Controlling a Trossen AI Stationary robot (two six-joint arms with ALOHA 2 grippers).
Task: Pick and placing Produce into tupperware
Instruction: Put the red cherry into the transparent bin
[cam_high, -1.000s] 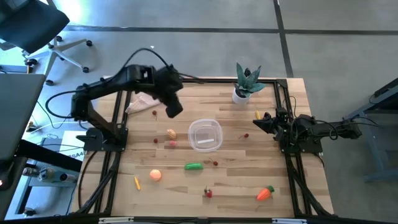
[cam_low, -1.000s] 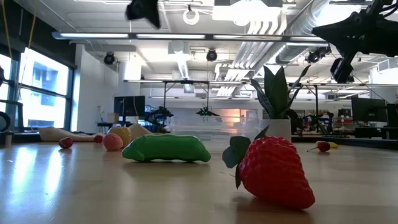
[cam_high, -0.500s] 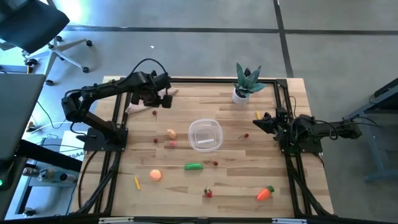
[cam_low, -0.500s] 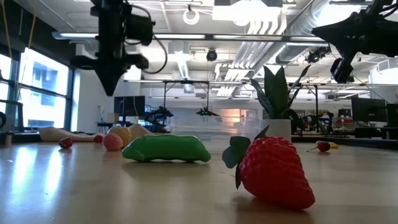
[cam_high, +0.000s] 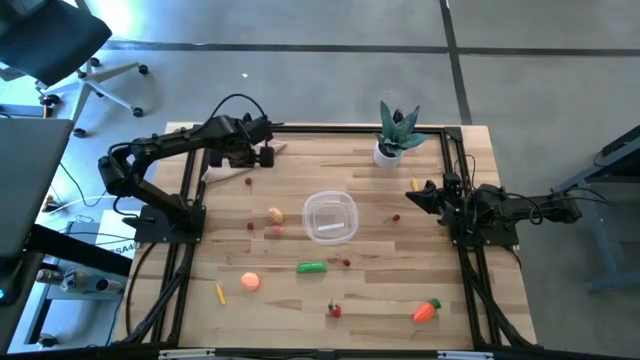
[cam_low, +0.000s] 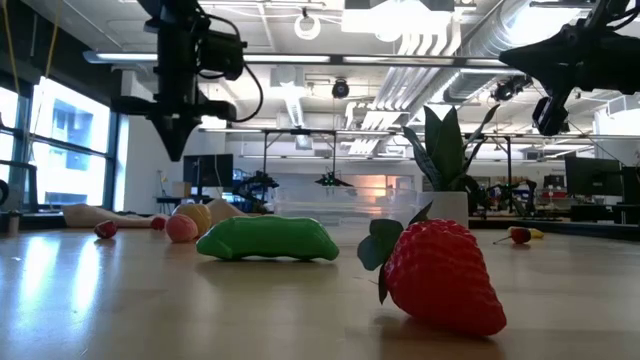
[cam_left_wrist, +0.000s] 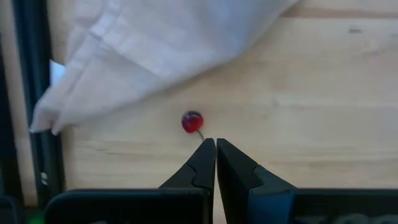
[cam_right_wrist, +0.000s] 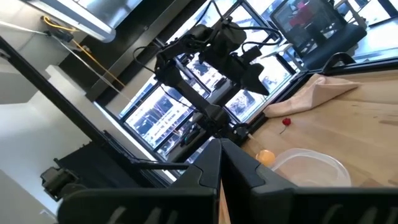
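At the high view's upper left, the left gripper (cam_high: 262, 157), fingers pressed together, hangs above a small red cherry (cam_left_wrist: 192, 121) beside the beige cloth (cam_left_wrist: 143, 50), while the round clear plastic tupperware (cam_high: 330, 217) sits mid-frame and the right gripper (cam_high: 413, 193), also pressed together, waits at right.

- I see wood table (cam_high: 400, 290), black frame round edges.
- Centre: clear tupperware (cam_high: 329, 217).
- Far-left corner: beige cloth (cam_high: 228, 165), cherry (cam_high: 248, 181) beside it.
- Far edge: potted plant (cam_high: 396, 133).
- Near edge: green pepper (cam_high: 312, 267), orange ball (cam_high: 250, 282), strawberry (cam_high: 335, 309), carrot (cam_high: 427, 311).
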